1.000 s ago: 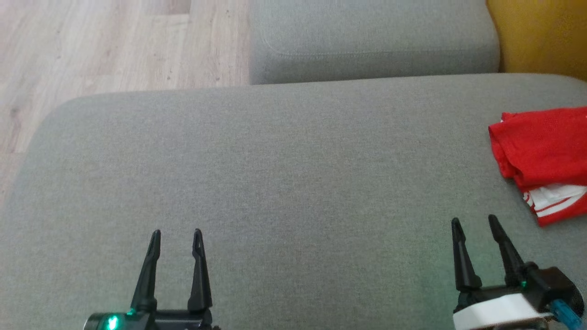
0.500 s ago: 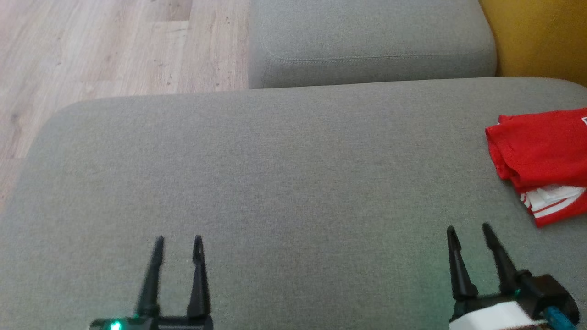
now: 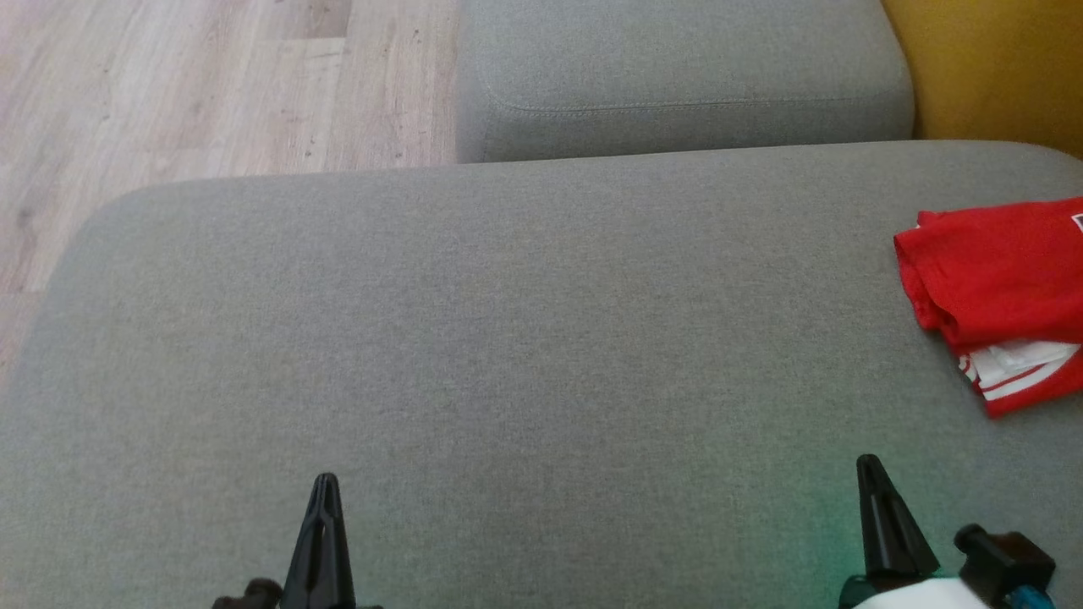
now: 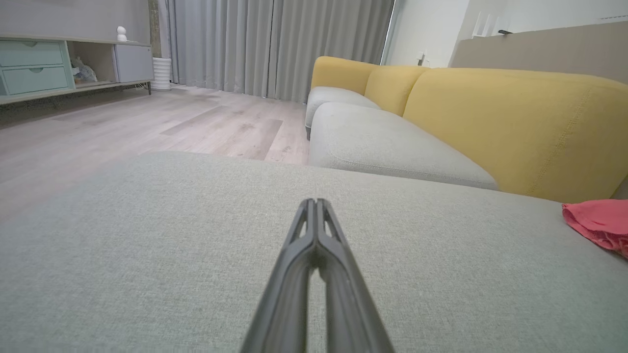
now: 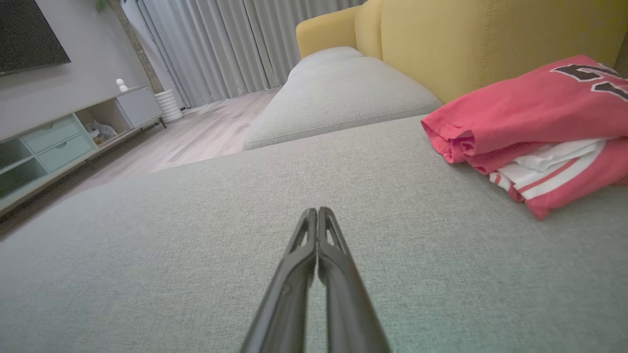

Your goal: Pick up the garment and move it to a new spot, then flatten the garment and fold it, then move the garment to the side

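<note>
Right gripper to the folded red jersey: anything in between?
Nothing. Just bare grey sofa cushion lies between the right gripper and the folded red jersey; the right wrist view shows it clearest.

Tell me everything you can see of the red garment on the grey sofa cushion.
The red fabric garment lies folded in a soft, slightly rumpled bundle at the right side of the grey sofa cushion, partly out of the head view. White layers with red stripes peek from its near side; dark printed lettering shows on top. It rests on the cushion, beside the yellow backrest.
</note>
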You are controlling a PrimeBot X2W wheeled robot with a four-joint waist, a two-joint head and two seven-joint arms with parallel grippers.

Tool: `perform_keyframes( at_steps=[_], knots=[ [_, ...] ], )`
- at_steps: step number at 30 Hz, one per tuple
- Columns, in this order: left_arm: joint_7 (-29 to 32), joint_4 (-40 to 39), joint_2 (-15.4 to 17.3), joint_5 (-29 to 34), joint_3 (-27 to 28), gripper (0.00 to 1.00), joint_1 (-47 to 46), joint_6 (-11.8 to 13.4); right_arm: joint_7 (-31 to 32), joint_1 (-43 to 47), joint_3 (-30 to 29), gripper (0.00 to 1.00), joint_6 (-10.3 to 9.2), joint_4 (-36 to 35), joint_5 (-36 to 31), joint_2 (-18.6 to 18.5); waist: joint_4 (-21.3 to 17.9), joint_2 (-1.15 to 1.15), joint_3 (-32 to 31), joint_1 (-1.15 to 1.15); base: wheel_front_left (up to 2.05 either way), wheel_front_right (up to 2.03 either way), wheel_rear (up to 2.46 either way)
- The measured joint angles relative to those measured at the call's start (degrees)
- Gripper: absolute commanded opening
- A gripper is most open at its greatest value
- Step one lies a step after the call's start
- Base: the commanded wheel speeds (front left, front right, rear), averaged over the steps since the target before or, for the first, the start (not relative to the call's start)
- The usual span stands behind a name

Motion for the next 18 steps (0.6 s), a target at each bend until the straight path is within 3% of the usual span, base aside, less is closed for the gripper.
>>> perform_keyframes(
  at_steps=[18],
  knots=[
    [2.46,2.53,0.2,-12.88,1.65,0.0,-2.22,-2.22,2.36,-1.66,-0.43,0.0,0.0,0.64,12.89,-0.08,-0.29,0.0,0.18,0.0,0.0,0.0,0.0]
  ],
)
